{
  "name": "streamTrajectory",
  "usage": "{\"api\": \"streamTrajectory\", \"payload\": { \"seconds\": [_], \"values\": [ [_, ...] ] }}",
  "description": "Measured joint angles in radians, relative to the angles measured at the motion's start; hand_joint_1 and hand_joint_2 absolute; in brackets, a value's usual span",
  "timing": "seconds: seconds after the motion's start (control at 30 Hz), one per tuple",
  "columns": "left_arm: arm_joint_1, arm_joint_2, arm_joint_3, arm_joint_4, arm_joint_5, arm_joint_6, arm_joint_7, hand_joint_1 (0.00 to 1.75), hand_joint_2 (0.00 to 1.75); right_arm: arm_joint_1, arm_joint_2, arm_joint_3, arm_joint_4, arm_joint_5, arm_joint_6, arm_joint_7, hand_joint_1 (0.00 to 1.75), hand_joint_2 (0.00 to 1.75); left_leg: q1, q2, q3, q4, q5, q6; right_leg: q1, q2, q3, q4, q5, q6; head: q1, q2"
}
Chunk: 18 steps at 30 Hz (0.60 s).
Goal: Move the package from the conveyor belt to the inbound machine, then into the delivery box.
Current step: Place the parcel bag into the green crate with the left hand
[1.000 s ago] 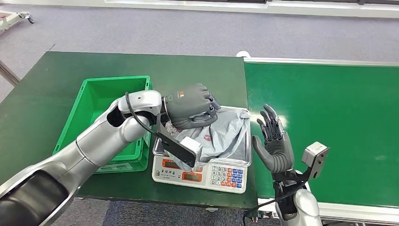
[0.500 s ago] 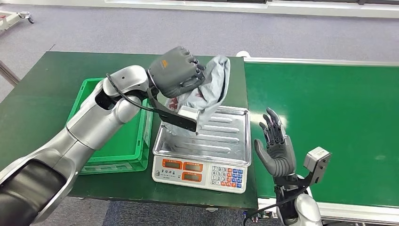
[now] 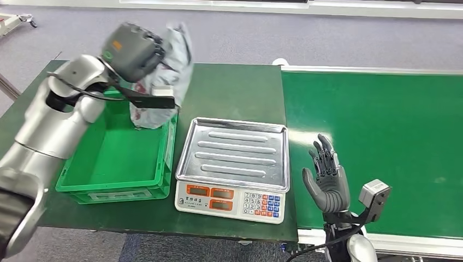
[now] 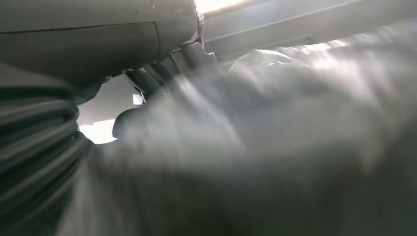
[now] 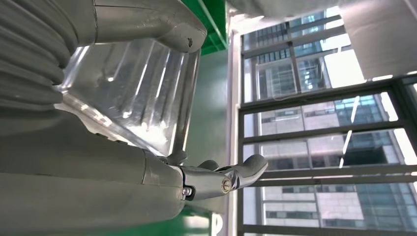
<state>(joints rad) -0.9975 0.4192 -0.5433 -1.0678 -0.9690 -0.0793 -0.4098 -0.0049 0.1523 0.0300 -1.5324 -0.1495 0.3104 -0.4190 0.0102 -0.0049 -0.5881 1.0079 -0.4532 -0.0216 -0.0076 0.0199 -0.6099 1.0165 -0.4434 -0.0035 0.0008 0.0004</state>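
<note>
My left hand grips a grey plastic package and holds it in the air over the far right corner of the green box. The bag hangs down, its lower end near the box's rim. In the left wrist view the package is a grey blur close to the camera. The scale's steel tray is bare. My right hand stands open, fingers up, at the near edge of the green conveyor belt. In the right wrist view the right hand is empty beside the tray.
The scale's white base with displays and keypad faces me at the front edge of the dark green table. Grey floor lies beyond the table and belt.
My left hand has lifted the package off the scale tray and swung it left and away, to above the green box. The right hand has barely moved.
</note>
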Motion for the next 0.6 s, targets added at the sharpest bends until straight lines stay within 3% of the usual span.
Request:
{"api": "streamTrajectory", "payload": {
  "seconds": [0.1,0.17,0.23,0.3,0.6],
  "values": [
    [0.014,0.096,0.073,-0.059,-0.011,-0.047,0.004,1.75,1.75,0.007,0.002,-0.019,0.000,0.001,0.000,0.000,0.00,1.75,0.000,0.000,-0.001,0.000,0.000,0.000,0.000,0.001,-0.001,0.000,-0.001,-0.001,0.000,0.000],
    [0.037,0.155,0.119,-0.099,-0.031,-0.058,0.012,1.48,1.75,0.011,0.002,-0.031,0.000,0.002,-0.002,-0.005,0.00,1.75,0.000,0.000,0.000,-0.001,-0.001,-0.001,0.000,0.001,-0.001,0.000,-0.001,-0.002,0.000,0.000],
    [0.065,0.199,0.158,-0.124,-0.049,-0.060,0.018,0.61,1.75,0.021,0.002,-0.041,0.000,0.003,-0.006,-0.015,0.00,1.75,0.000,0.000,0.000,-0.001,-0.001,-0.001,0.000,0.001,-0.002,0.000,-0.002,-0.002,0.000,0.000],
    [0.087,0.222,0.187,-0.129,-0.062,-0.060,0.019,0.00,1.75,0.031,0.002,-0.046,-0.001,0.003,-0.008,-0.022,0.00,1.75,0.000,-0.001,-0.001,-0.001,-0.001,-0.001,0.000,-0.001,-0.002,0.000,-0.002,-0.002,0.000,0.000],
    [0.142,0.225,0.226,-0.037,-0.034,-0.010,-0.004,0.00,1.75,0.038,0.011,-0.059,-0.004,0.011,-0.005,-0.014,0.00,1.75,-0.001,-0.002,-0.001,0.000,0.000,-0.001,-0.001,-0.002,-0.002,0.000,-0.001,-0.002,0.000,0.000]
  ]
}}
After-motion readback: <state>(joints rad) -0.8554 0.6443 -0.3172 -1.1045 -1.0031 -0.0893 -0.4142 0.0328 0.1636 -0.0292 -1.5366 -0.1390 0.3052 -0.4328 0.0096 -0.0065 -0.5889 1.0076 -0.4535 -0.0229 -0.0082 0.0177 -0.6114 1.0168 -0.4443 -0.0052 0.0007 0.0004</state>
